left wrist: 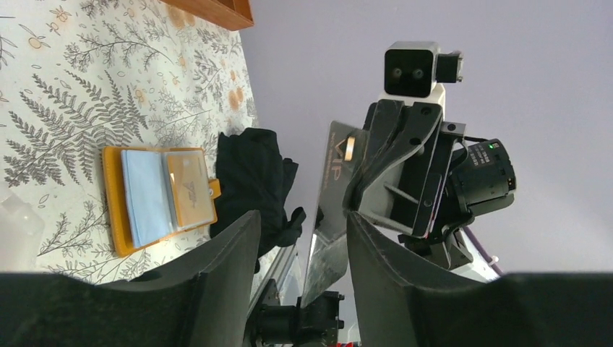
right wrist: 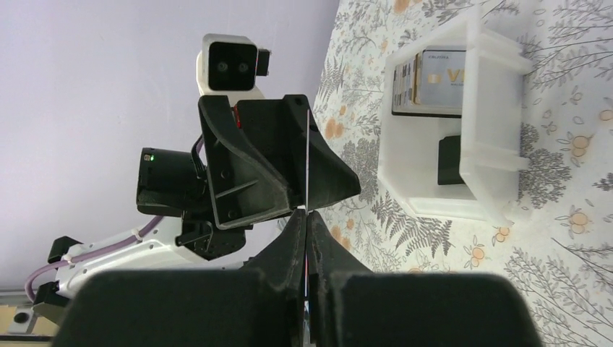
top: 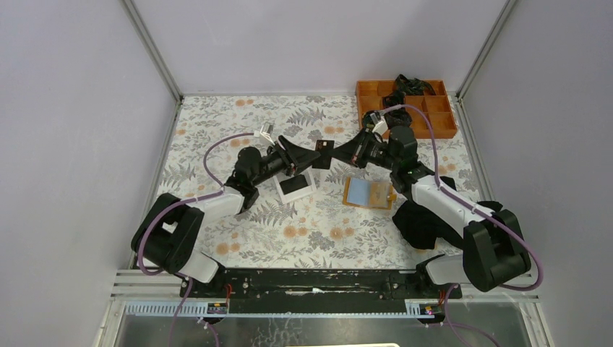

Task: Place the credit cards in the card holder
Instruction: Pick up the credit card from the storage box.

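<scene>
A dark credit card (top: 324, 152) hangs in the air between my two grippers, above the table's middle. My right gripper (top: 340, 154) is shut on it; in the right wrist view the card (right wrist: 307, 159) shows edge-on as a thin line rising from the closed fingertips (right wrist: 306, 213). My left gripper (top: 311, 155) is open. In the left wrist view its fingers (left wrist: 302, 217) stand apart on either side of the glossy card (left wrist: 334, 195). The card holder (top: 369, 193) lies open flat on the table, orange with pale pockets (left wrist: 155, 195). More credit cards (right wrist: 434, 79) stand in a white box.
The white box (top: 279, 189) sits just below the left gripper. An orange compartment tray (top: 434, 123) stands at the back right. A black cloth (top: 419, 224) lies beside the right arm, near the card holder.
</scene>
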Robot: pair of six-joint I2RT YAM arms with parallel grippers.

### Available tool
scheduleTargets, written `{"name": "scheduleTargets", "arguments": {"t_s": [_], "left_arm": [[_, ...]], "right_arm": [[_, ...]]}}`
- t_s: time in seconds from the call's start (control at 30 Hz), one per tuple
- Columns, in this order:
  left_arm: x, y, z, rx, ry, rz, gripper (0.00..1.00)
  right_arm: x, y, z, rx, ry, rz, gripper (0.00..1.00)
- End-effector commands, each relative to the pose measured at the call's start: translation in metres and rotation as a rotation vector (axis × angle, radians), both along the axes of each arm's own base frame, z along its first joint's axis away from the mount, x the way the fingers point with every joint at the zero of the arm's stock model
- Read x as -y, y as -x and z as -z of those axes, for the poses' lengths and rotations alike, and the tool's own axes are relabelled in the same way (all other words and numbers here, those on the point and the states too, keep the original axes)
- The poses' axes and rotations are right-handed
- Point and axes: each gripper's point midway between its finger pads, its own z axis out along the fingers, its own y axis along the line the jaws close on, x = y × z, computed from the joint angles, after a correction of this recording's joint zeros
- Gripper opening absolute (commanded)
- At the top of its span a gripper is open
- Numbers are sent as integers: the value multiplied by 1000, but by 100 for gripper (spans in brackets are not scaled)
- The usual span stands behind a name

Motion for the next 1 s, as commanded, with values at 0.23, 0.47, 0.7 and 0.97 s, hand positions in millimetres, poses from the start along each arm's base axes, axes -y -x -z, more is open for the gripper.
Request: {"name": "scheduleTargets", "arguments": {"t_s": [0.23, 0.47, 0.7, 0.97], "left_arm": [[-1, -15, 23, 14, -157, -36, 65], [14, -12, 52, 19, -365, 7, 65], [44, 6, 95, 7, -575, 116, 63], [64, 16, 133, -15, -695, 207, 55]], "right_arm": [[55, 10, -12, 56, 153, 96, 0], [102, 33, 51, -114, 455, 177, 0], [131, 57, 104, -264, 632, 186, 0], [147, 65, 138, -358, 724, 181, 0]]}}
